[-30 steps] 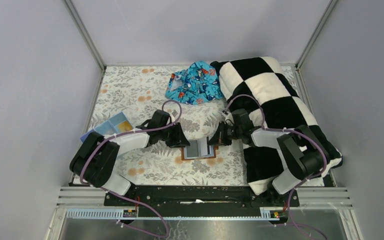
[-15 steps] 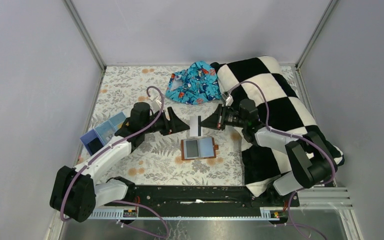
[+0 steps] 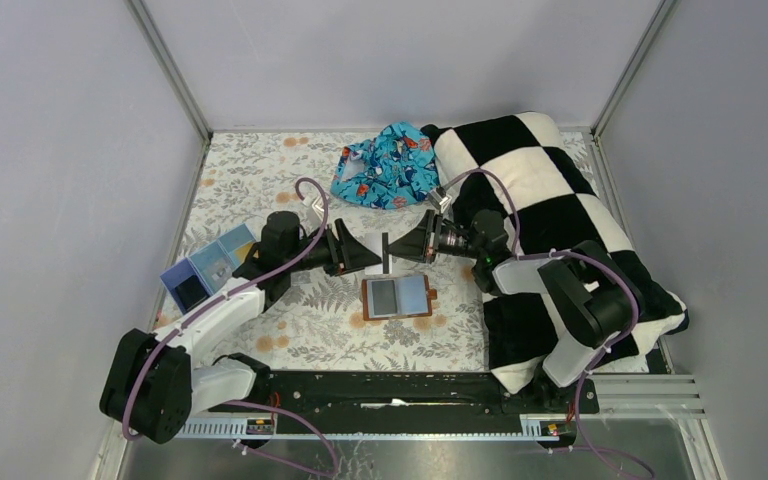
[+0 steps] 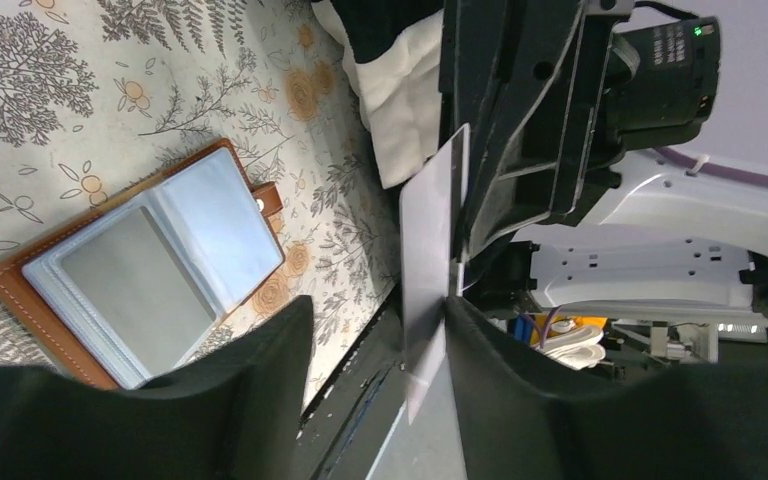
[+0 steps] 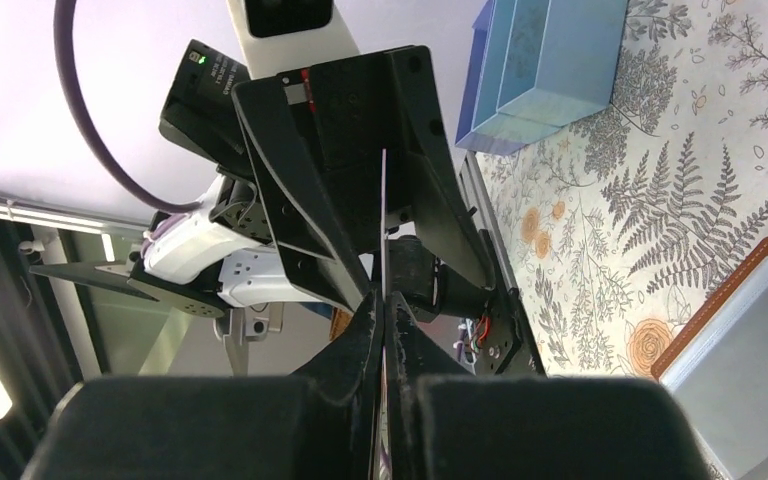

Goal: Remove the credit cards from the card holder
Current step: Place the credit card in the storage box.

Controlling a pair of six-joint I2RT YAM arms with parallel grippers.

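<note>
The reddish-brown card holder [image 3: 396, 297] lies open and flat on the floral mat, with pale blue-grey cards in its slots [image 4: 140, 280]. My right gripper [image 3: 394, 251] is shut on one pale credit card [image 3: 385, 252] and holds it about level above the mat, behind the holder. In the right wrist view the card [image 5: 384, 215] shows edge-on between the closed fingers. My left gripper [image 3: 373, 256] faces it, open. In the left wrist view the card [image 4: 430, 250] is between the left gripper's [image 4: 375, 320] spread jaws, close against the right-hand finger.
A light-blue compartment box [image 3: 208, 265] sits on the mat at the left. A black-and-white checkered blanket [image 3: 550, 200] covers the right side. A blue patterned cloth [image 3: 390, 165] lies at the back. Grey walls enclose the mat.
Both grippers rose from the holder, the right one with a card. Over the last half second the right gripper brought the card leftward between the left gripper's open fingers.
</note>
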